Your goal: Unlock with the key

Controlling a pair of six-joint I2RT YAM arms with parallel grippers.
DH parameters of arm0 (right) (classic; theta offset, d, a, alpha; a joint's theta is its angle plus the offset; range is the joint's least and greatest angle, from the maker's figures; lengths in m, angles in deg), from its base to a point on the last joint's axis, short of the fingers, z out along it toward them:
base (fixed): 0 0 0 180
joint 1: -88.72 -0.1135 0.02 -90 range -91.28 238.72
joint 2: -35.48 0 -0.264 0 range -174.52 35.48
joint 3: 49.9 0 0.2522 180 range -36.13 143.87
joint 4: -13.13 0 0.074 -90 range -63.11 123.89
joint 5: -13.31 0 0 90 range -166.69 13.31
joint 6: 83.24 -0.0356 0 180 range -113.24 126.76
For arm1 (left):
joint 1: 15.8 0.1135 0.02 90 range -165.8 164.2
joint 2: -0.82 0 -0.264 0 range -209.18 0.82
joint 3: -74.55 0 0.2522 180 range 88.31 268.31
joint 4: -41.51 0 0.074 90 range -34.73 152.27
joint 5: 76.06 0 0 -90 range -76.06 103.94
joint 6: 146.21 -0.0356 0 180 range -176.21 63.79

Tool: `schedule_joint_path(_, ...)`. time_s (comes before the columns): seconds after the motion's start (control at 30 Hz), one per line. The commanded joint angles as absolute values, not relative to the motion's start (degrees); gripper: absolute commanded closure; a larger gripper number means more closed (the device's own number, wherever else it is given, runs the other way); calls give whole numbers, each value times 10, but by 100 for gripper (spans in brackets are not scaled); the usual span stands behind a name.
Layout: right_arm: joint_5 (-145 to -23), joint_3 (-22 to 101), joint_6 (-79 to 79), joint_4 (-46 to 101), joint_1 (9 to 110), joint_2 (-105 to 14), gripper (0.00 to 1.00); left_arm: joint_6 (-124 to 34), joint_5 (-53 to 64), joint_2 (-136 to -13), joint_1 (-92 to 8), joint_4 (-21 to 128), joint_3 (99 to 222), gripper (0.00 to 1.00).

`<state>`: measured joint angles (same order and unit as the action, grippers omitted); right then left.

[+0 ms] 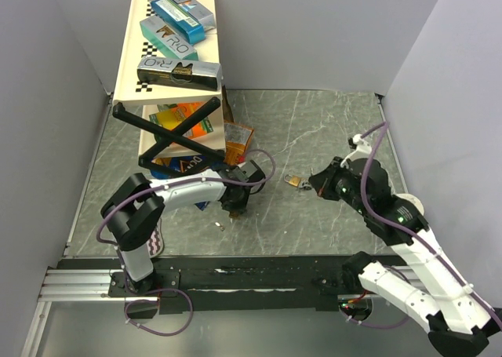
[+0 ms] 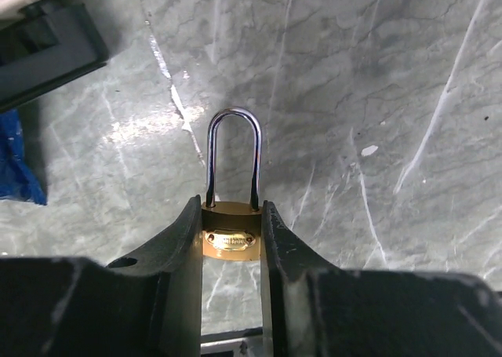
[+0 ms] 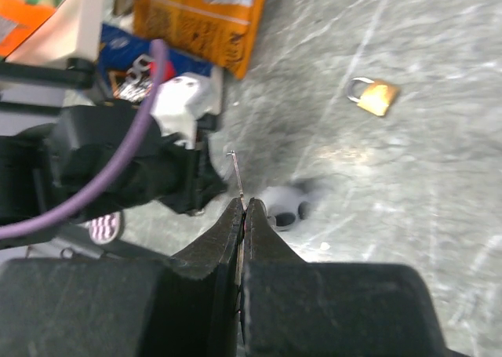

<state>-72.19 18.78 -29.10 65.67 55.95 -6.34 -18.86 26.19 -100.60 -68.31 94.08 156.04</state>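
Note:
A brass padlock with a silver shackle sits clamped by its body between my left gripper's fingers, shackle pointing away from the wrist. In the top view this gripper hangs low over the table in front of the rack. My right gripper is shut on the key, whose thin blade sticks out edge-on past the tips, with a blurred grey ring cluster beside them. A second brass padlock lies loose on the table, just left of the right gripper in the top view.
A cream rack with boxes on top stands at the back left on black crossed legs. An orange packet and blue packets lie at its foot. A tiny pale silver bit lies near the front rail. Grey walls close in both sides.

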Motion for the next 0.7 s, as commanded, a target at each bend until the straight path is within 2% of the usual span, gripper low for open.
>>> schedule_joint_path(0.0, -657, 213, -287, 703, 557, -29, 100, -211, 241, -966, -670, 953, 1568, 99)
schedule_joint_path(0.2, -716, 164, -298, 685, 552, -32, 100, -181, 204, -942, -668, 967, 1605, 99)
schedule_joint_path(0.37, -792, 92, -331, 595, 516, -46, 100, -121, 183, -918, -667, 985, 1656, 99)
schedule_joint_path(0.67, -791, 39, -414, 451, 397, -150, 100, -37, 120, -849, -642, 954, 1639, 99)
